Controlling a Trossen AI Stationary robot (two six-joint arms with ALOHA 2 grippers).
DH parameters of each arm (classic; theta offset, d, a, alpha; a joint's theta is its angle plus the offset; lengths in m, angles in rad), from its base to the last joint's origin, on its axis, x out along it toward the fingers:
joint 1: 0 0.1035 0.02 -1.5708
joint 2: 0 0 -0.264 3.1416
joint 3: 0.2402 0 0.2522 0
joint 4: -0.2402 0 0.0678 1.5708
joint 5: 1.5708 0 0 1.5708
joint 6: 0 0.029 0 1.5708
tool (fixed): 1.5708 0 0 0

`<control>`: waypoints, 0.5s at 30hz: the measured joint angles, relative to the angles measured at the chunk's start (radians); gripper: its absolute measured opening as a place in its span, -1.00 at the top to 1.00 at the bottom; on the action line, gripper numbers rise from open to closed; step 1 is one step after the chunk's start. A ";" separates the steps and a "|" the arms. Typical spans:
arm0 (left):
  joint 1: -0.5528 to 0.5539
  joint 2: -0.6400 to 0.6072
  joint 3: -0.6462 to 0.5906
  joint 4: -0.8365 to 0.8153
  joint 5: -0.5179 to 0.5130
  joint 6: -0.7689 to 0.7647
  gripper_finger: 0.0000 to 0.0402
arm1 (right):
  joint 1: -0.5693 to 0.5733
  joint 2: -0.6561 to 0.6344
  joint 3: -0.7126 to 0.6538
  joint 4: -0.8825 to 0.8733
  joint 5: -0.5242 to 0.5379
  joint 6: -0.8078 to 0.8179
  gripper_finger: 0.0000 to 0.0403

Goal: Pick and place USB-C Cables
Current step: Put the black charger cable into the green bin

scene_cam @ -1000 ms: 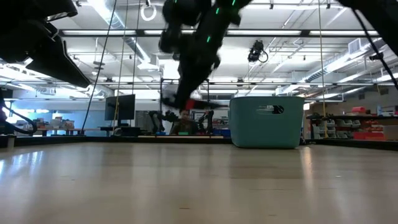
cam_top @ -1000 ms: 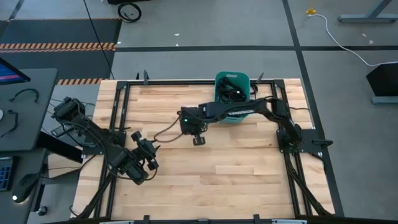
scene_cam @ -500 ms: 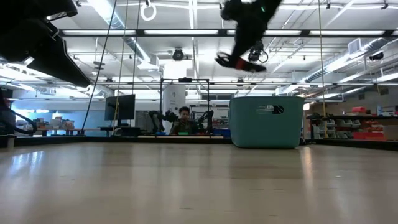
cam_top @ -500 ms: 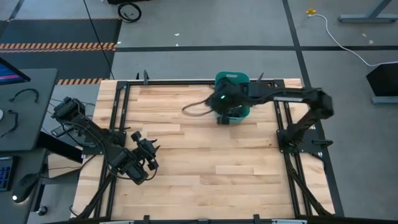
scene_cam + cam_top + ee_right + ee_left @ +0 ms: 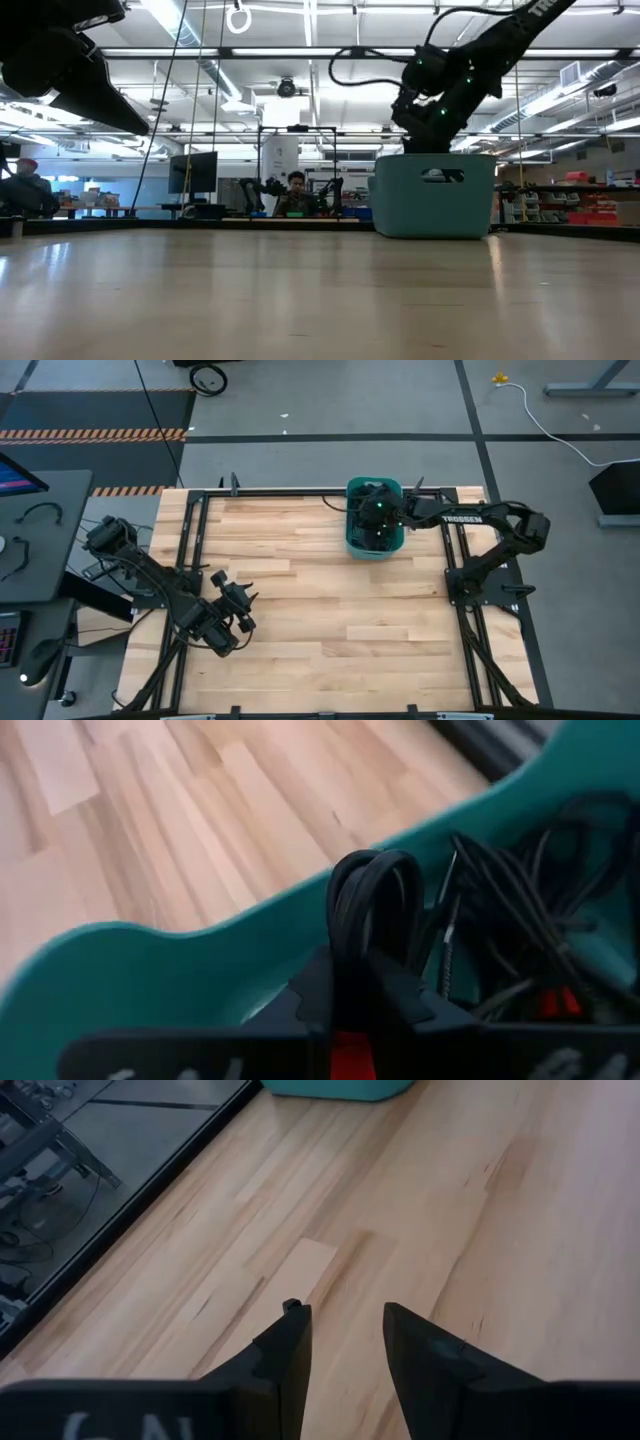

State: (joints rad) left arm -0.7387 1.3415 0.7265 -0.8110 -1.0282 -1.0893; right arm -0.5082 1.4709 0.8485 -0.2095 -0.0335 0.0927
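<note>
Two arms share the bench point(image 5: 300, 610), largest thing here. The teal bin point(image 5: 352, 538) sits at its far edge, cables point(image 5: 520, 935) heaped inside. The right gripper point(image 5: 365, 955) hangs directly over it, jaws clamped on a looped USB-C cable point(image 5: 372, 895), so release is straight down. The left gripper point(image 5: 345, 1345) waits well apart, jaws slightly parted, empty.

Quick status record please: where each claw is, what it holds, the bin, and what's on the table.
right claw: over the teal bin, shut on a looped black cable
left claw: parked low over bare wood near the table's front left, open, holding nothing
bin: at the table's far edge, a tangle of black cables already inside, some with red parts
table: no loose cables showing on the wood
held cable: not yet released
</note>
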 joint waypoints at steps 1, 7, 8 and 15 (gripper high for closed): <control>0.000 0.000 0.000 -0.001 -0.005 0.000 0.34 | 0.000 0.009 -0.005 0.002 -0.001 0.013 0.79; 0.002 0.000 0.000 0.011 -0.008 0.000 0.34 | 0.003 0.077 0.005 -0.018 -0.044 0.057 0.56; 0.002 0.000 0.000 0.012 -0.008 0.000 0.34 | 0.003 0.081 0.013 -0.027 -0.050 0.057 0.50; 0.002 0.000 0.000 0.014 -0.007 0.000 0.34 | 0.004 0.020 0.105 -0.162 -0.061 0.012 0.11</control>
State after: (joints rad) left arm -0.7372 1.3415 0.7261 -0.7966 -1.0356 -1.0889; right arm -0.5038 1.4912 0.9533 -0.3714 -0.0948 0.1048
